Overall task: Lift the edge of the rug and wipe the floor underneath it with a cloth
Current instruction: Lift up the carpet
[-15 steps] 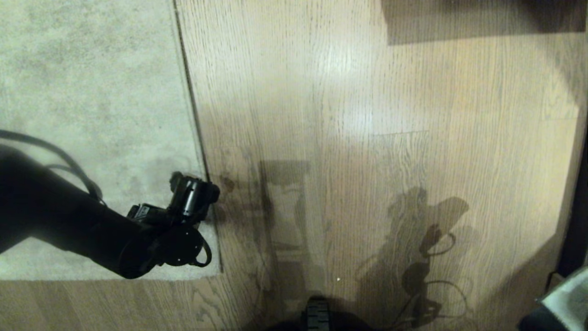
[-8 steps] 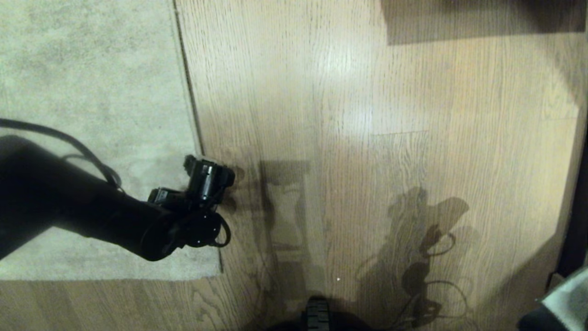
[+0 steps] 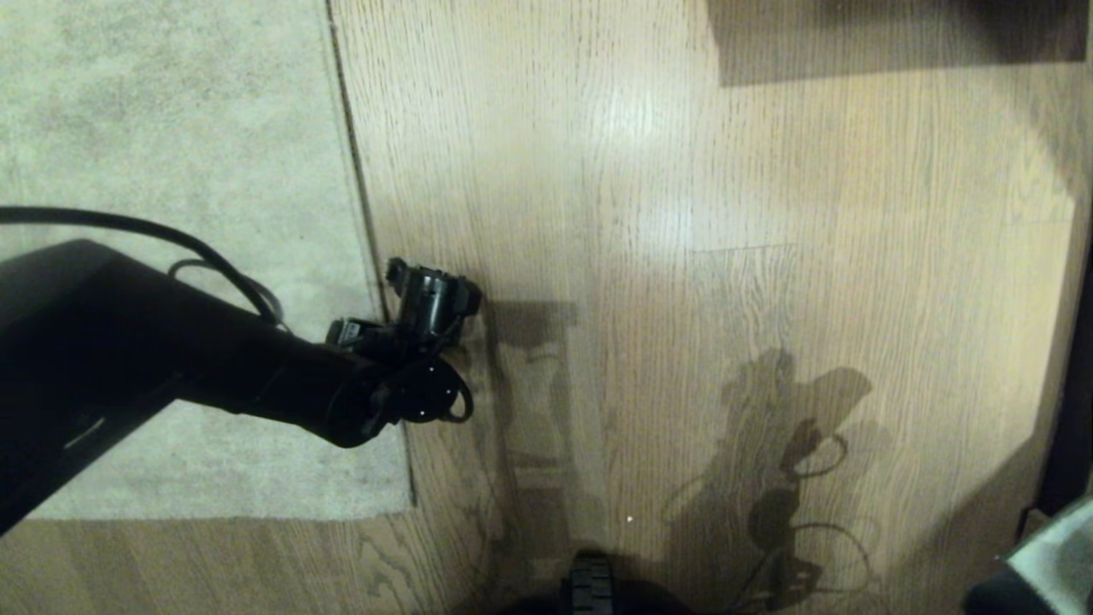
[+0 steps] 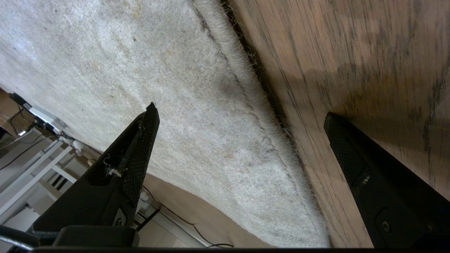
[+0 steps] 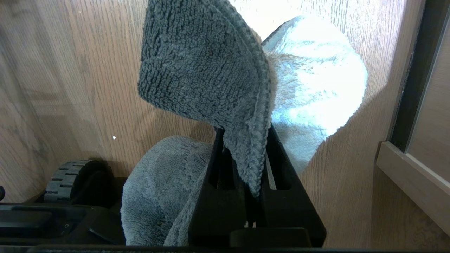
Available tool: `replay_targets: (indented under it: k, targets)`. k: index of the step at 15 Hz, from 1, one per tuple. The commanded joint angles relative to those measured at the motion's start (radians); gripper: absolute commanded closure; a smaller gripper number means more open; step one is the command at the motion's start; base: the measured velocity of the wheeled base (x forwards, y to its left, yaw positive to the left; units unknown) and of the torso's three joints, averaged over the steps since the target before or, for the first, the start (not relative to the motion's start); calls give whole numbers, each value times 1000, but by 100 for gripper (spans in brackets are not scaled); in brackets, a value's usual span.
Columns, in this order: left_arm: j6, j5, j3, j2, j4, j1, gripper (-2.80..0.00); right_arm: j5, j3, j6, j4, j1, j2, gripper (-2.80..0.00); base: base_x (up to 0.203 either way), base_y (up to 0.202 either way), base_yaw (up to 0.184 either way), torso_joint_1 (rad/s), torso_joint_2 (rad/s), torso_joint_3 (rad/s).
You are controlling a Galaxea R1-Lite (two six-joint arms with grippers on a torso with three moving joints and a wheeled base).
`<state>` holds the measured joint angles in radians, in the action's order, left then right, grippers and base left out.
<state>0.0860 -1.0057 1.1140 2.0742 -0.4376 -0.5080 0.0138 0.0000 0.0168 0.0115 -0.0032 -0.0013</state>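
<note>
- My left gripper (image 3: 431, 295) sits just left of the middle of the head view, right over the rug edge (image 3: 363, 213).
- In the left wrist view its two black fingers (image 4: 140, 147) stand wide apart with nothing between them but rug and floor.
- One finger is over the rug (image 4: 140, 70) and the other finger is over the floor (image 4: 369, 52). The fuzzy rug edge (image 4: 253, 98) runs between them.
- I cannot tell if the fingertips touch the rug or the floor.
- The rug fills the upper left of the head view. Its edge runs from the top down to a square corner (image 3: 408, 511) at the lower left. It lies flat on the floor (image 3: 726, 256).
- My right gripper (image 5: 248, 175) is pinched tight on the cloth (image 5: 211, 70).
- The cloth sticks up out of the tight fingers in the middle of the right wrist view. The dark grey side folds to the left and the pale bluish-white side (image 5: 313, 88) spreads to the right.
- More of the cloth hangs down at the lower left of that view, next to a black wheel (image 5: 70, 179).
- I see no box, bin or bowl here, so nothing sits inside anything.
- In the head view, a bit of the cloth (image 3: 1055, 547) peeks in at the lower right corner.
</note>
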Motion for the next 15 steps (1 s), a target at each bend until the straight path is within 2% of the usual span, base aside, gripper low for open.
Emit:
replay_targets:
  k: [1, 8, 15]
  targets:
    - [1, 3, 1, 30, -13, 24, -280, 2, 0, 0, 1, 0, 1, 0, 0, 0, 0, 0, 0, 0]
    - [23, 4, -41, 24, -13, 108, -280, 1, 0, 0, 1, 0, 1, 0, 0, 0, 0, 0, 0, 0]
    - [23, 4, -138, -34, -15, 135, -280, 1, 0, 0, 1, 0, 1, 0, 0, 0, 0, 0, 0, 0]
